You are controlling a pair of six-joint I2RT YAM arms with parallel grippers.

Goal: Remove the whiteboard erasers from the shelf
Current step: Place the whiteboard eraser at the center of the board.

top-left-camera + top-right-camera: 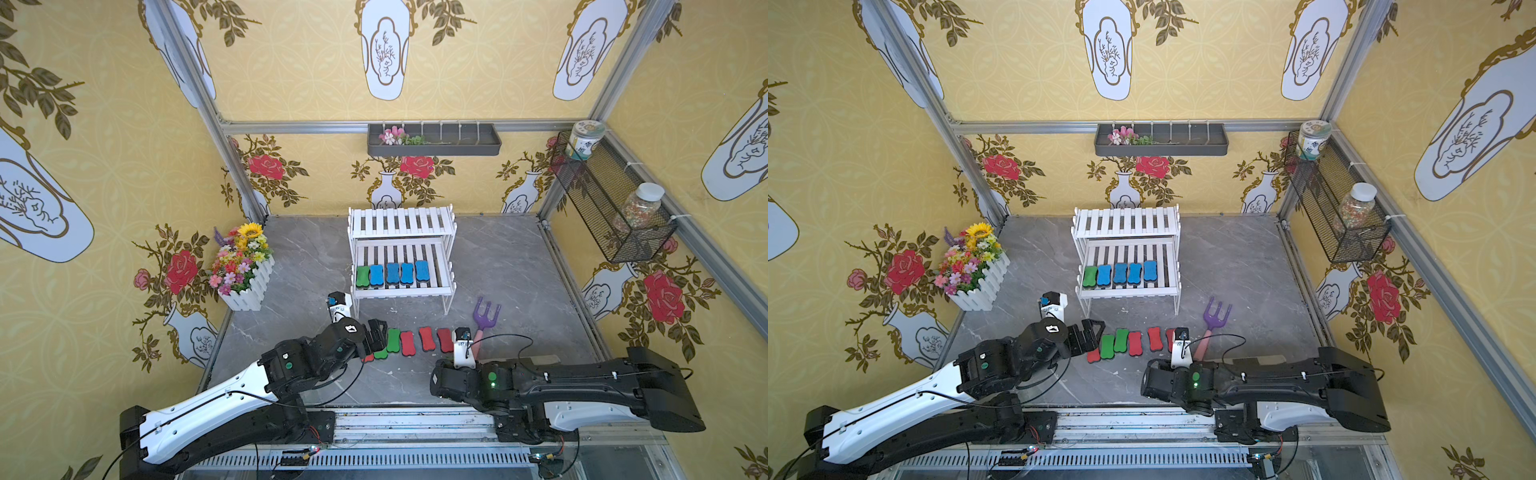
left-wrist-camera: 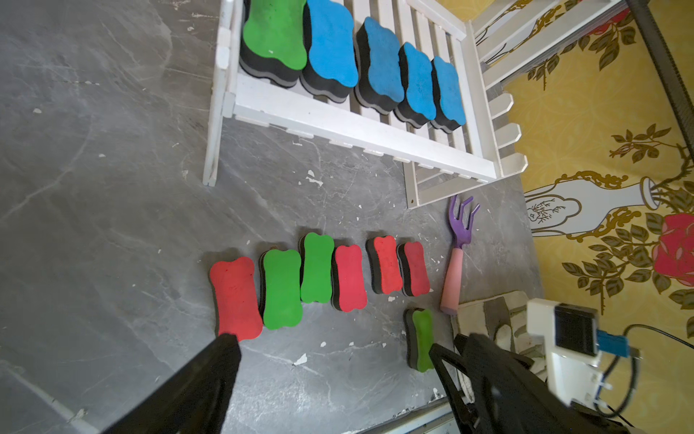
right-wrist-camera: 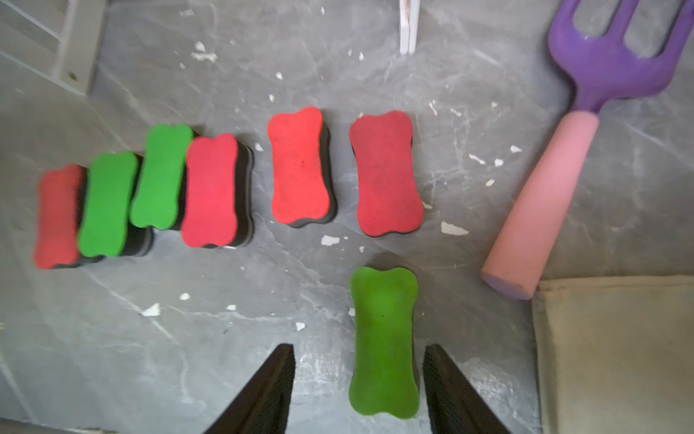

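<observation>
Closest to you, the right gripper [image 3: 359,351] stands partly open, its black fingers [image 3: 270,379] on either side of a green whiteboard eraser [image 3: 383,338] that lies flat on the grey tabletop [image 3: 131,357]. You can see a gap on both sides, so nothing is clamped. Just beyond it a row of six erasers [image 3: 300,169], red and green, lies on the tabletop in front of the shelf [image 1: 401,291], with a purple garden fork [image 3: 540,203] beside one end of the row. Your left gripper [image 2: 330,345] is spread wide and empty, hovering over the other end. On the shelf's lower tier, side by side, sit one green-topped eraser [image 1: 363,277] and four blue-topped erasers [image 1: 392,273].
</observation>
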